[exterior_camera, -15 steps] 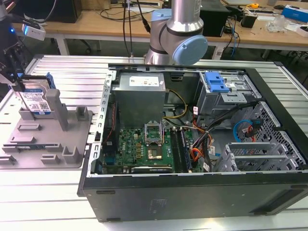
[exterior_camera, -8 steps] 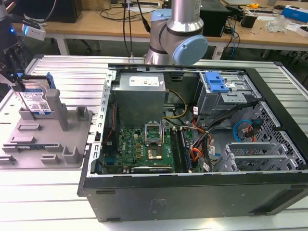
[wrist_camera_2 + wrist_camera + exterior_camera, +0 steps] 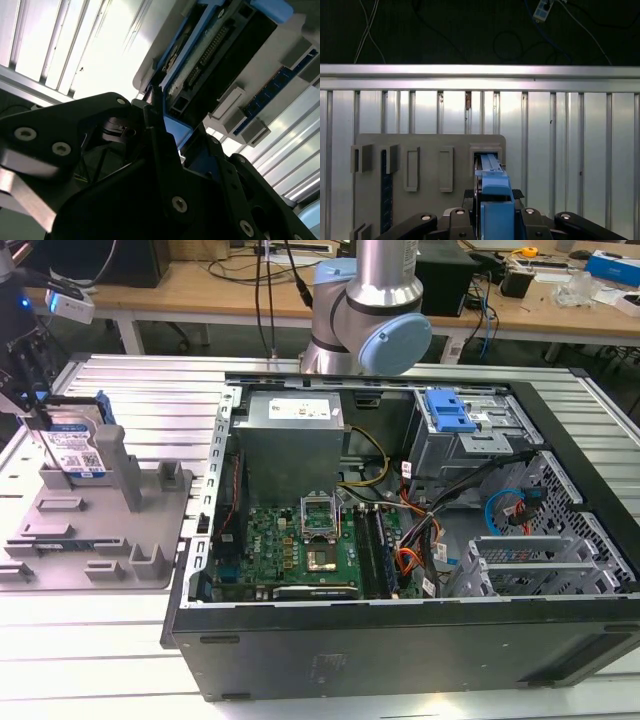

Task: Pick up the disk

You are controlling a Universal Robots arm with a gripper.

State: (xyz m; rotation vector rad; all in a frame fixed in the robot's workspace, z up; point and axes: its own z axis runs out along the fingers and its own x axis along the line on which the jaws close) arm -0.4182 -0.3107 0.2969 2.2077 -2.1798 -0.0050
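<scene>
The disk (image 3: pixel 76 446) stands on edge in a slot of the grey fixture (image 3: pixel 100 540) at the exterior view's left, its white-and-blue label facing the camera and a blue rail along its side. My gripper (image 3: pixel 42 425) reaches down onto it from above. In the first wrist view the disk (image 3: pixel 492 182) shows edge-on with its blue rail up, and the gripper (image 3: pixel 493 194) has a black finger pressed on each side. The second wrist view has the gripper (image 3: pixel 172 130) shut on the rail end of the disk (image 3: pixel 220 55). The disk still rests in the slot.
An open computer case (image 3: pixel 400 510) lies on the slatted aluminium table (image 3: pixel 120 390) just right of the fixture, with a blue drive-bay bracket (image 3: pixel 447 412) inside. The arm's base (image 3: pixel 365 310) rises behind the case. Upright posts (image 3: pixel 118 468) of the fixture stand close beside the disk.
</scene>
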